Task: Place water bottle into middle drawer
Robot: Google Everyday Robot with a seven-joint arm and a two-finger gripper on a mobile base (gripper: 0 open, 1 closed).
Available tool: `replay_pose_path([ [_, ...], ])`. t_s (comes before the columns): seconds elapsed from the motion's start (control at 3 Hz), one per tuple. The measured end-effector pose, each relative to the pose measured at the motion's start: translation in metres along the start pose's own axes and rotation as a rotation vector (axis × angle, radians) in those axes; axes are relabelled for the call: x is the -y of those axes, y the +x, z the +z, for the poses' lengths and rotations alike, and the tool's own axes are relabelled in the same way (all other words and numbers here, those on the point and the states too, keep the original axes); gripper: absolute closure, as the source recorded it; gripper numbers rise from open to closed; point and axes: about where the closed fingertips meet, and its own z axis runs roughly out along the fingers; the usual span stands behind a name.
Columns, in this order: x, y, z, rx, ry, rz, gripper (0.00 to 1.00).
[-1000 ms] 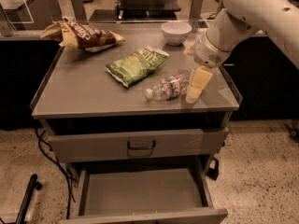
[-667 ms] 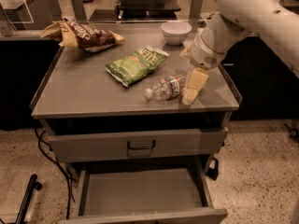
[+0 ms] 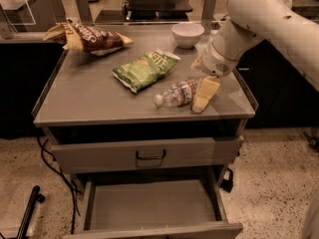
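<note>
Down on the grey cabinet top (image 3: 89, 98) lies the water bottle (image 3: 175, 93), on its side, white cap pointing left. The gripper (image 3: 202, 94) is right at the bottle's far end, and one cream finger (image 3: 205, 92) covers that end. The other finger is farther back, and the grip is still wide open, so it does not hold the bottle yet. The big white arm (image 3: 259, 19) is cut off at the right edge. Near the bottle sits a green chip bag (image 3: 144, 69). A brown chip bag (image 3: 89, 37) and a white bowl (image 3: 187, 34) sit farther back. Below, the middle drawer (image 3: 152, 205) is pulled out, its front cut off at the bottom. Above it is a shut drawer front (image 3: 149, 154) with a dark handle.
</note>
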Motion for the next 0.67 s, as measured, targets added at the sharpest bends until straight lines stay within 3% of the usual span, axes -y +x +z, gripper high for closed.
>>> replay_pose_path([
  [0.67,0.0,0.0,0.0001,0.0,0.0,0.0,0.58],
])
